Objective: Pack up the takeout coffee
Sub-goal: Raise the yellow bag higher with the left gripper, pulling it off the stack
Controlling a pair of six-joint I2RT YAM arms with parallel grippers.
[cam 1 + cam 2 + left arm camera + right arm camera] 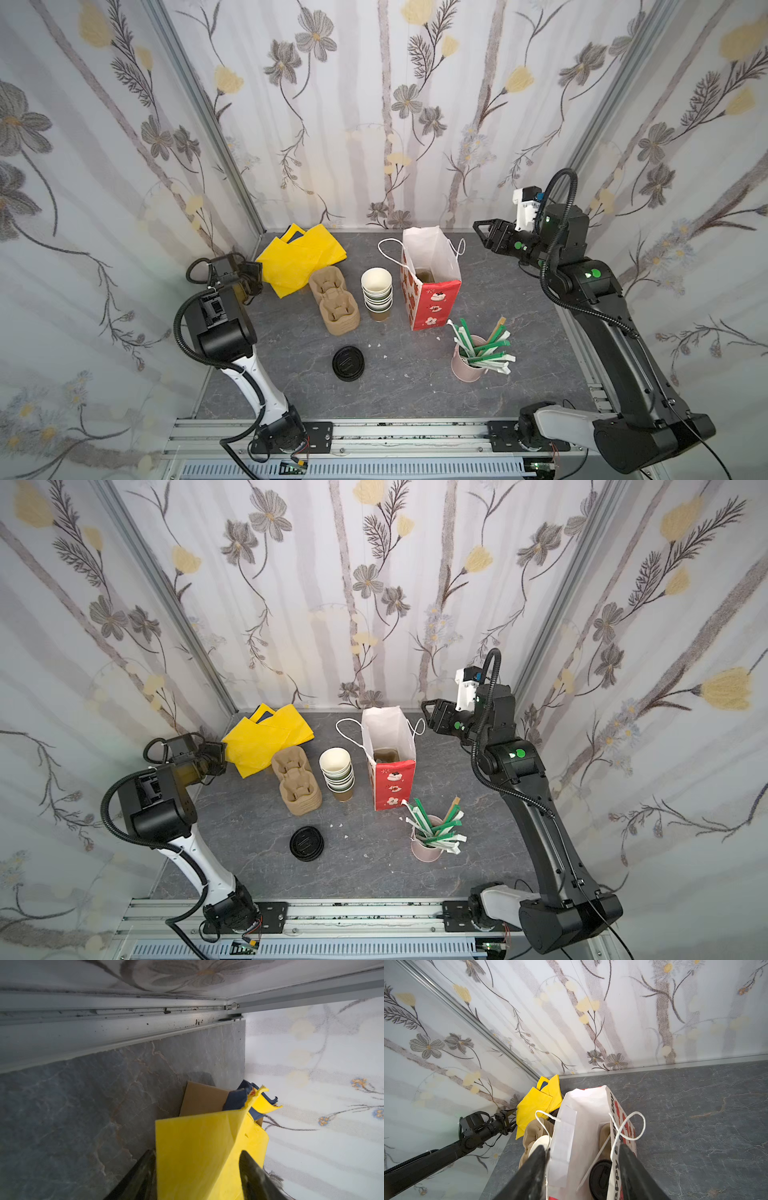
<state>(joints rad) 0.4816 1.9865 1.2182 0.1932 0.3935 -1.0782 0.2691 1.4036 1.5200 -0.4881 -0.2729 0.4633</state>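
— Floral walls, grey stone bench [415, 386]. What's leftmost?
— The left claw [252, 279], low in the back corner. Its jaws stand apart with a flap of the yellow bag [299, 257] between them. I cannot tell whether they pinch it.
— Then?
— Pulp cup carriers [334, 301], with a leaning stack of lidless cups [377, 291] just beside them. Loose black lids [348, 363] lie nearer the front.
— And the takeout coffee [600, 1178]?
— Inside the upright paper bag [434, 303]. Only its black lid shows, in the right wrist view.
— Rightmost?
— A pink mug [465, 365] of wrapped straws at the front. The right claw [482, 232] hangs above, just right of the bag's mouth, jaws parted and empty.
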